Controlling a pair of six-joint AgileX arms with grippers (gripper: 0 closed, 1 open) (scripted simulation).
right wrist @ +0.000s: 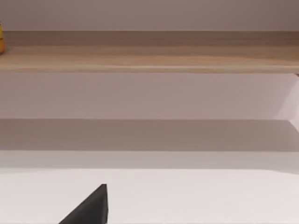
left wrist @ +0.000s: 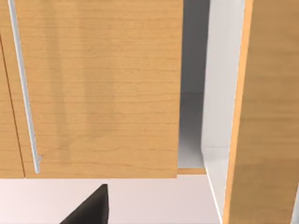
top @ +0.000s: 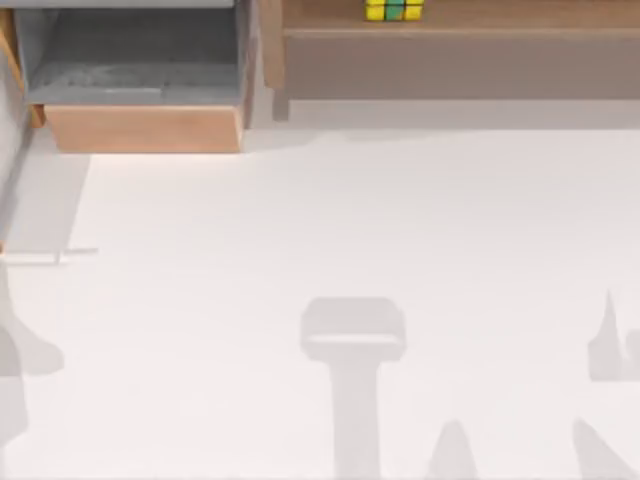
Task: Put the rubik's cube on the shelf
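I see the white table (top: 320, 280), then at its far right the long light-brown wooden shelf (top: 470, 20) with open space below it. On that ledge sits the small, mostly yellow rubik's cube (top: 393, 10), free of any grip. I cannot tell how either arm's claw stands.

Rubik's cube (top: 393, 10): upper part cut off by the top view's edge. Shelf (top: 480, 25): runs past the top and right edges. Grey compartment (top: 140, 70): top cropped. Left claw, right claw: finger positions indeterminable.
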